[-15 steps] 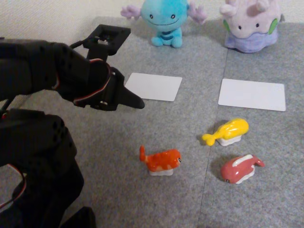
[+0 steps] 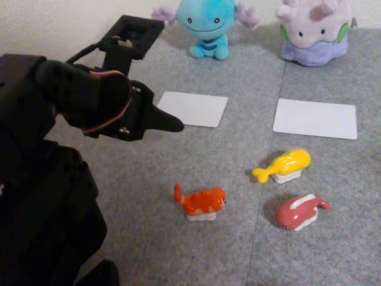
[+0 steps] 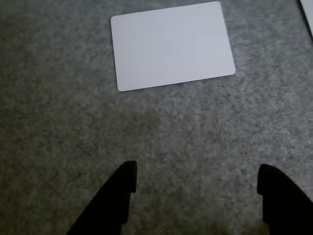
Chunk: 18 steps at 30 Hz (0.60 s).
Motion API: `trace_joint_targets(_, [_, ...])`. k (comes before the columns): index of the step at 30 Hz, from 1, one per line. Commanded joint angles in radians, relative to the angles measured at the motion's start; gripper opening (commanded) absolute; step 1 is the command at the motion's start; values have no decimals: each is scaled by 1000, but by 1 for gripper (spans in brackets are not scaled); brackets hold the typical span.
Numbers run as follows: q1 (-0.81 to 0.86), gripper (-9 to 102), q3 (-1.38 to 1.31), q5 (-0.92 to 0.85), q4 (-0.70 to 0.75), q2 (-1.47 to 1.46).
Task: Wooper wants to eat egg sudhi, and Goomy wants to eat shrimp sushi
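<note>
In the fixed view the black arm is filling the lower left, its gripper point(image 2: 169, 122) hanging above the grey felt mat point(image 2: 149, 238) with its dark tip pointing right, just short of the near white card. In the wrist view the gripper point(image 3: 195, 181) is showing two dark fingertips point(image 3: 124, 178) standing well apart with bare mat between them, so the jaws are released and grasping nothing.

Nearest the camera in the fixed view, the red-pink sushi toy point(image 2: 300, 211) is lying at the lower right, and the shrimp sushi point(image 2: 201, 201) is sitting on its white rice base near the middle of the mat, tail turned up on the left. Just behind the red-pink toy, the egg sudhi point(image 2: 284, 165) is resting on its rice base, tail pointing left.

Farther back, two white cards are lying flat: the left card point(image 2: 191, 108), which the wrist view is also showing ahead of the fingertips point(image 3: 171, 45), and the right card point(image 2: 315, 118).

At the far edge, against the wall, Wooper point(image 2: 207, 27) is sitting behind the left card, and Goomy point(image 2: 312, 30) is sitting behind the right card.
</note>
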Motion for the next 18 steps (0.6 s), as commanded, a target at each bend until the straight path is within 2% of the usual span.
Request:
trace_joint_targets(1, [8,30,-8,3,2,11])
trace_joint_targets(18, [11,29,-3,3,5,11])
